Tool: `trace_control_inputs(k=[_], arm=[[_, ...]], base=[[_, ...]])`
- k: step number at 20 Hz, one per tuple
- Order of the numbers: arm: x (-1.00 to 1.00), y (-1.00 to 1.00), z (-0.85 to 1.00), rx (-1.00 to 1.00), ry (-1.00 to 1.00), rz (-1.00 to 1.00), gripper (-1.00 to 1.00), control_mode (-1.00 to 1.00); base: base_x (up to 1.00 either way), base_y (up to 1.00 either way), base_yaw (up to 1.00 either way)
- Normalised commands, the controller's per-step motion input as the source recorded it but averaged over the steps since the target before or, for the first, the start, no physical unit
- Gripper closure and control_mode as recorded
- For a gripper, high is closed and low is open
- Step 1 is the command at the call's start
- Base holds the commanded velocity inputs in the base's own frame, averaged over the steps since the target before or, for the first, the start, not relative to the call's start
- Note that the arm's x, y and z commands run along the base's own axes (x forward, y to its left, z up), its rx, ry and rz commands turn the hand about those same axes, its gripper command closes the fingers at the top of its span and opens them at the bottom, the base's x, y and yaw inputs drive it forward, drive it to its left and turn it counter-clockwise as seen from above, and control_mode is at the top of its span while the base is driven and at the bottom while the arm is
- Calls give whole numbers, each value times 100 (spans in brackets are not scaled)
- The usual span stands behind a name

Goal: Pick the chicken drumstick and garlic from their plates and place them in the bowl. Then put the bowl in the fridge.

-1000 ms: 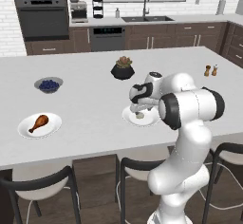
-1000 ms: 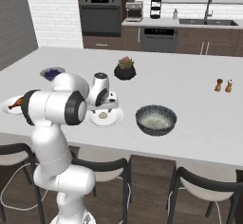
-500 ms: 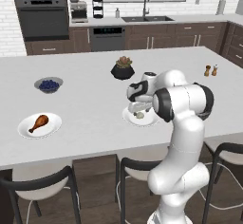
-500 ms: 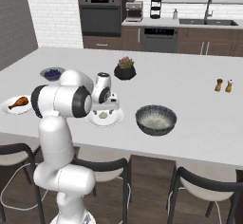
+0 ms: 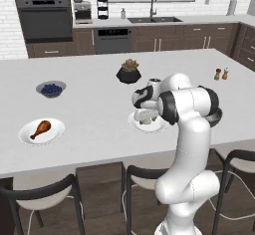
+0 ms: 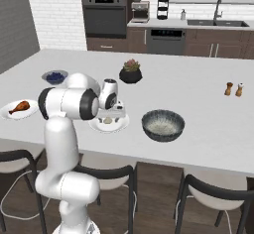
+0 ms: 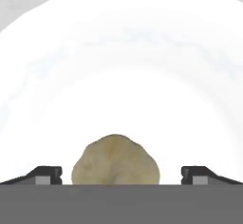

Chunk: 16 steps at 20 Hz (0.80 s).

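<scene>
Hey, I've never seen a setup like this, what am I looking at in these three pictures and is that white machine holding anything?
It is a white robot arm working at a kitchen counter. Two pictures come from cameras behind it, left and right; the third looks out from its hand. The gripper hangs open around the garlic, which lies on a white plate; nothing is held yet. Also on the counter: a chicken drumstick on another plate, a dark grey bowl, a bowl of blue berries, a succulent planter and two small shakers.

I'm seeing a matt, slightly bumpy beige garlic [image 7: 115, 160], smooth white ceramic-looking plate [image 7: 118, 66], speckled grey glazed bowl [image 6: 163, 125], matt pale counter [image 5: 94, 124]
</scene>
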Motion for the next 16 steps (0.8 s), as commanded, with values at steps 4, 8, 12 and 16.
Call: trace_control_inputs(k=[4, 8, 12, 16], arm=[[0, 4, -29, 0, 13, 0, -100, -100], [0, 3, -21, 0, 5, 0, 100, -100], [0, 0, 0, 0, 0, 0, 100, -100], [-1, 0, 28, -8, 0, 0, 100, -100]], base=[[0, 0, 0], [0, 0, 0], [0, 0, 0], [0, 0, 0]])
